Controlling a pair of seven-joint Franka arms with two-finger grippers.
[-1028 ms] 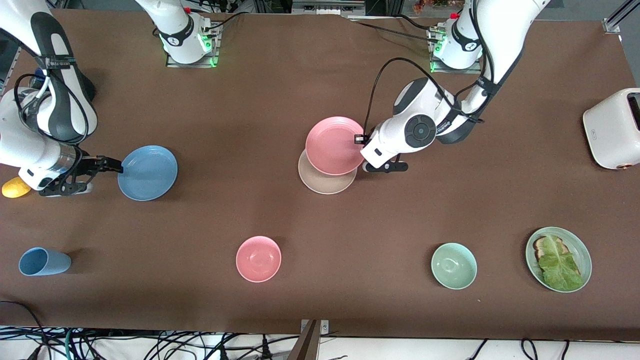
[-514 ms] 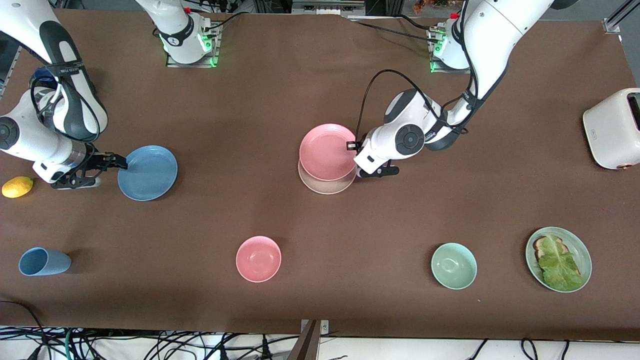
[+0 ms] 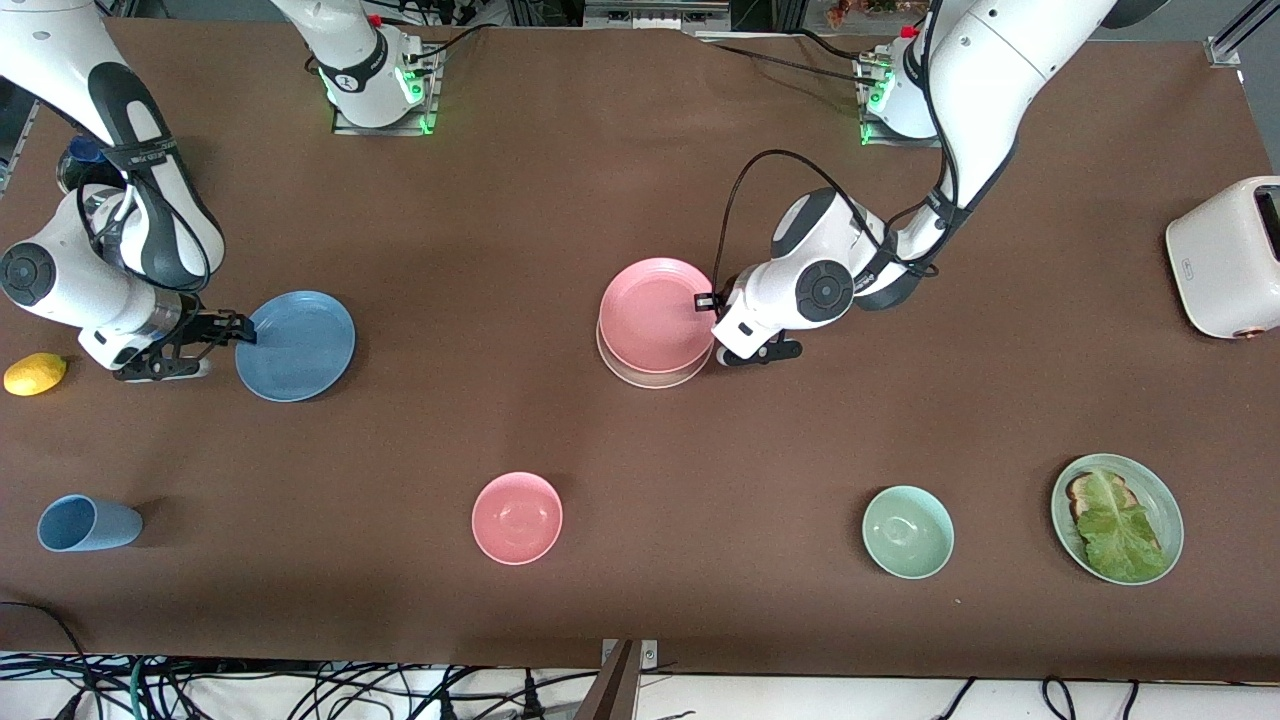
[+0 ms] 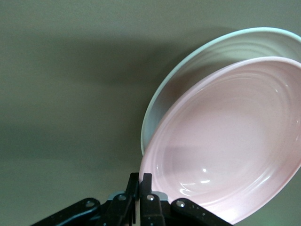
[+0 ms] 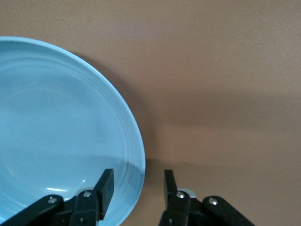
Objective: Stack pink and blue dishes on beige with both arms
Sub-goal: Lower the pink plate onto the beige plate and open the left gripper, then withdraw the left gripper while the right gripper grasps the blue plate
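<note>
The pink plate [image 3: 655,315] hangs slightly tilted just over the beige plate [image 3: 650,380], covering most of it. My left gripper [image 3: 705,300] is shut on the pink plate's rim at the side toward the left arm's end. In the left wrist view the fingers [image 4: 146,181] pinch the pink plate [image 4: 230,141], with the beige plate's rim [image 4: 188,70] showing past it. The blue plate [image 3: 296,345] lies flat on the table toward the right arm's end. My right gripper [image 3: 240,330] is open astride its rim. In the right wrist view the gripper [image 5: 139,181] has one finger over the blue plate [image 5: 56,132] and one outside it.
Nearer the front camera stand a blue cup [image 3: 85,523], a pink bowl [image 3: 517,517], a mint-green bowl [image 3: 907,531] and a green plate with toast and lettuce [image 3: 1117,518]. A lemon [image 3: 35,373] lies by the right arm. A white toaster [image 3: 1225,257] stands at the left arm's end.
My left gripper has carried the pink plate down and toward the front camera, so it now sits almost squarely over the beige plate. My right gripper has edged onto the blue plate's rim.
</note>
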